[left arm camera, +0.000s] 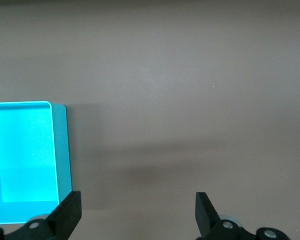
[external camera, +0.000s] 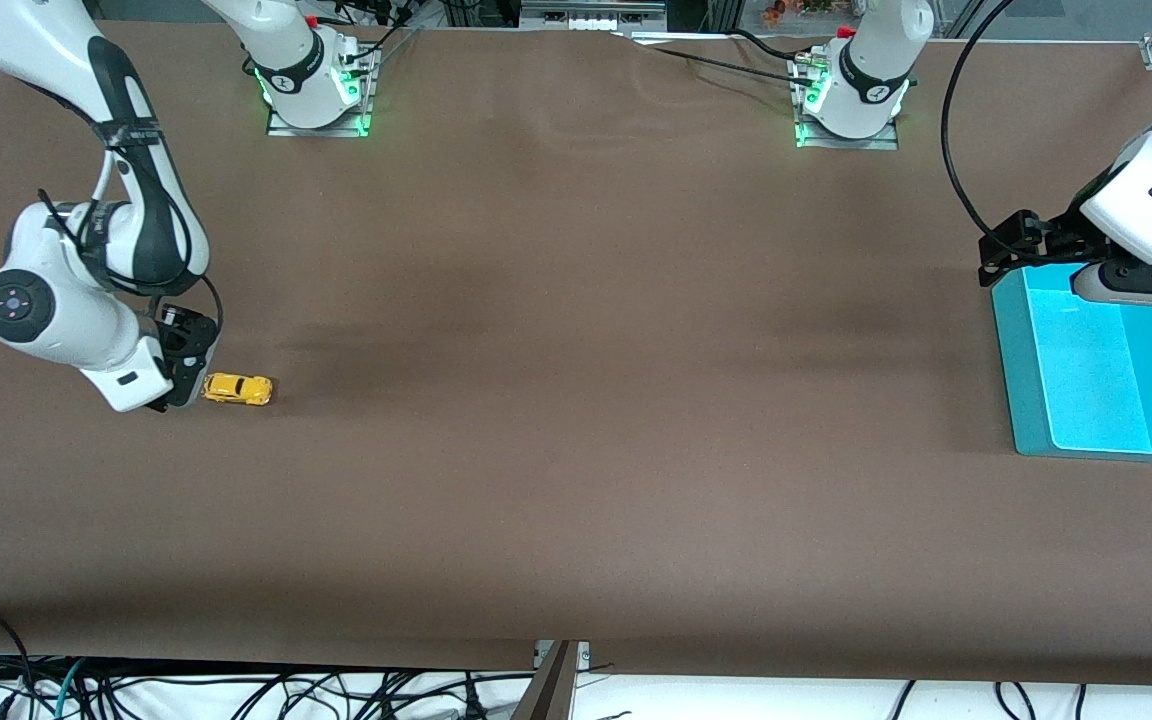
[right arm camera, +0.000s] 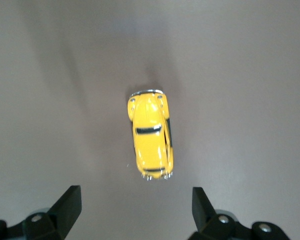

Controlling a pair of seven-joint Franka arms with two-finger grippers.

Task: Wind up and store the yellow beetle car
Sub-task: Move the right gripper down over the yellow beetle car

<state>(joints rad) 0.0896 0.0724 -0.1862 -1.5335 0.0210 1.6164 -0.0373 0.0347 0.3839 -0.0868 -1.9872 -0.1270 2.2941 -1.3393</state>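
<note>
The yellow beetle car [external camera: 237, 389] stands on its wheels on the brown table toward the right arm's end. In the right wrist view the car [right arm camera: 150, 135] lies lengthwise just ahead of the fingertips. My right gripper [external camera: 186, 385] is low beside the car's end, open, with nothing between its fingers [right arm camera: 135, 207]. My left gripper [external camera: 1004, 250] hangs open and empty over the corner of the teal tray [external camera: 1016, 380]; in its own view it [left arm camera: 137, 212] frames bare table next to the tray's rim [left arm camera: 60, 150].
The teal tray has a raised rim and nothing in it, and sits at the left arm's end of the table. Both arm bases [external camera: 316, 90] [external camera: 851, 100] stand along the table's edge farthest from the front camera. Cables hang below the near edge [external camera: 236, 690].
</note>
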